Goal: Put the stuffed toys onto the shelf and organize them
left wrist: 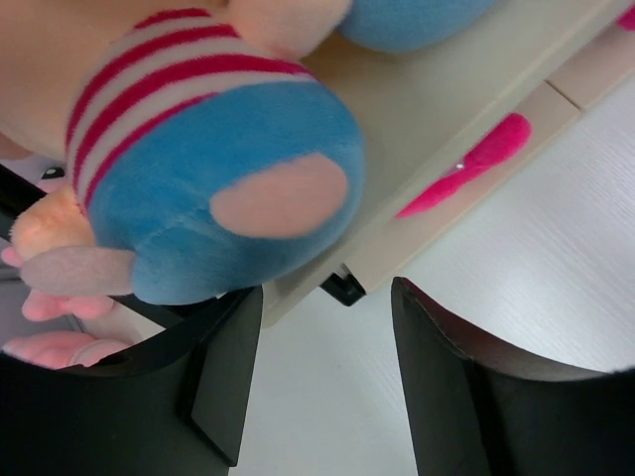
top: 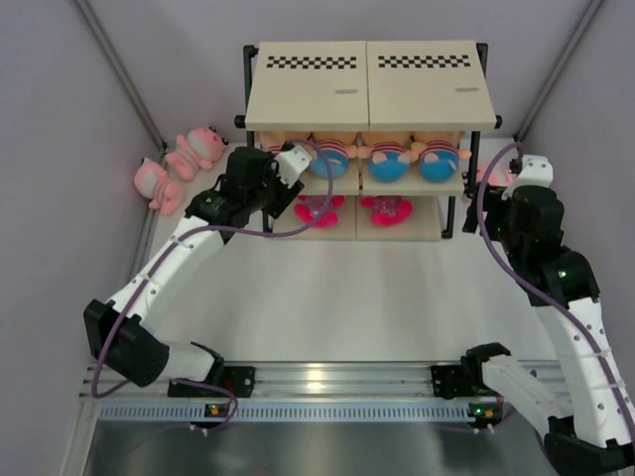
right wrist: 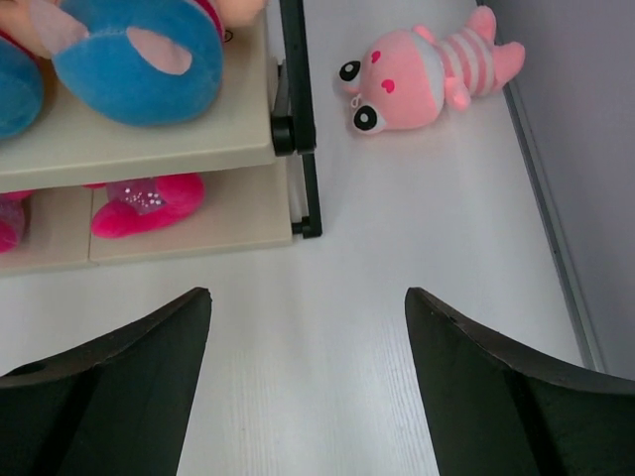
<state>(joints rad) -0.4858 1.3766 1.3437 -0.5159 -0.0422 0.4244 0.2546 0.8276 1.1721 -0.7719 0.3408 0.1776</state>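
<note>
Left wrist view: left gripper [left wrist: 325, 297] stood with jaws apart, empty, beside the blue-bottomed doll [left wrist: 218, 188] perched at the shelf [left wrist: 437, 109] edge, where a careless brush could topple it. Right gripper [right wrist: 308, 297] gaped empty too, pink striped toy [right wrist: 417, 74] on the table [right wrist: 397, 248] beyond.

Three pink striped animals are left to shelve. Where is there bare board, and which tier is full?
The top board is bare end to end. On the bottom tier, bare board lies between the right magenta toy and the right post. The middle tier is crowded: four dolls side by side.
</note>
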